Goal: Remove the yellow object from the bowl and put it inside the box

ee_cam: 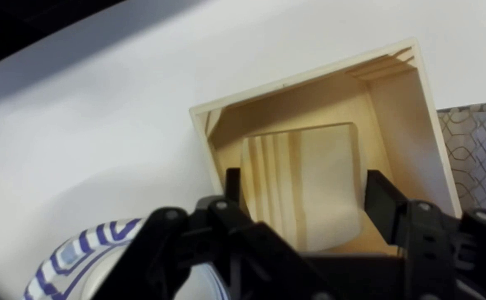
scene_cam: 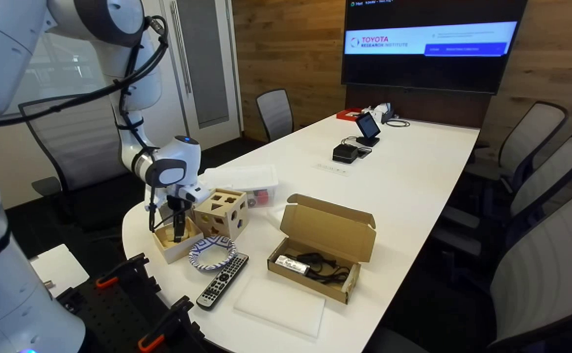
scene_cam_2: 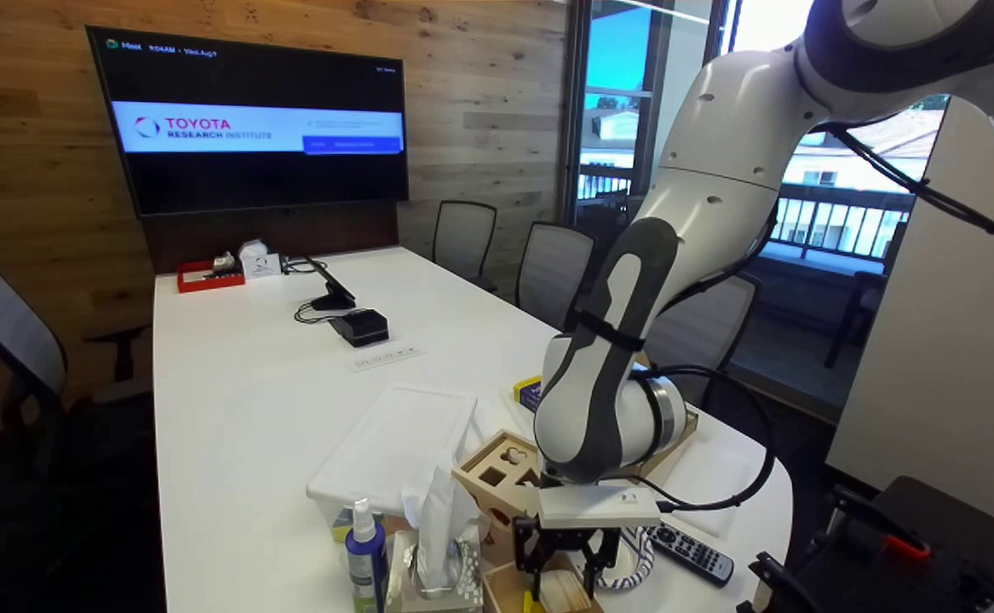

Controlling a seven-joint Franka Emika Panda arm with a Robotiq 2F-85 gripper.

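My gripper (ee_cam: pixel 303 185) points down into a square wooden tray (ee_cam: pixel 397 104). Its fingers are spread, one on each side of a pale yellow wooden block (ee_cam: pixel 322 175) with darker stripes. They lie close along it; I cannot tell whether they press on it. In an exterior view the gripper (scene_cam: pixel 180 239) is inside the tray (scene_cam: pixel 175 253). A small bright yellow patch (scene_cam_2: pixel 533 603) shows at a fingertip. The blue and white patterned bowl (scene_cam: pixel 195 252) stands beside the tray, with nothing seen in it. An open cardboard box (scene_cam: pixel 310 283) holds a charger and cables.
A wooden cube with shaped holes (scene_cam: pixel 222 215) stands against the tray's far side. A remote (scene_cam: pixel 223 281) lies beside the bowl, near a white slab (scene_cam: pixel 281 306). A lidded plastic bin (scene_cam_2: pixel 394 443), a spray bottle (scene_cam_2: pixel 366 558) and a tissue box (scene_cam_2: pixel 434 587) stand close by.
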